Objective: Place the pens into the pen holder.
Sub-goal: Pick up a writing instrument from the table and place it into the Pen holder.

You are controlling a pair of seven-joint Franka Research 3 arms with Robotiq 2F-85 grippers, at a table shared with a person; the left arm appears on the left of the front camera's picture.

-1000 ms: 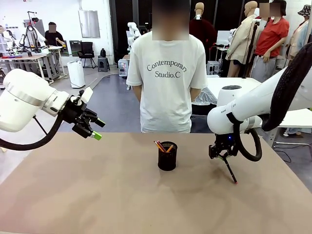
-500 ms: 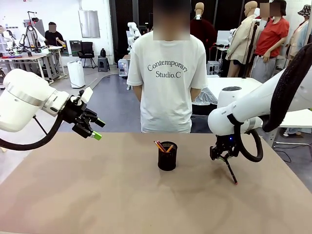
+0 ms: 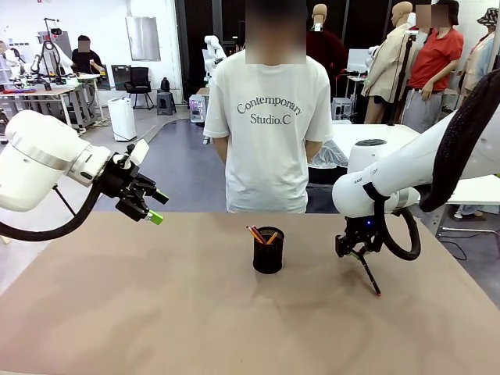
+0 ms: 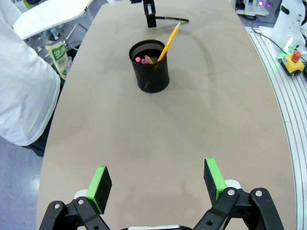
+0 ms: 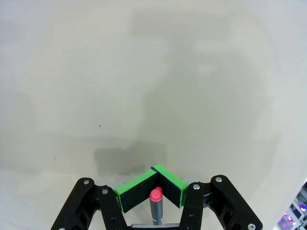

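My right gripper's (image 3: pixel 353 251) fingers (image 5: pixel 135 190) are pinched tight on the black pen (image 3: pixel 367 273), its red end poking up between the green pads in my wrist view. The pen slants down and to the right, its lower tip at or just above the table (image 3: pixel 156 312). My left gripper (image 3: pixel 148 207) hangs wide and empty, well off to the side. The pen holder (image 3: pixel 268 250) stands mid-table with the yellow-orange pen (image 4: pixel 168 43) and the pinkish-red pen (image 4: pixel 144 59) already inside (both lean on the rim). To do this well, I judge I should lift until the low tip clears the rim, carry it over the opening, bring it closer to upright, then release. Compared with a second ago, almost nothing differs: my right hand sits in nearly the same place, my left unmoved.
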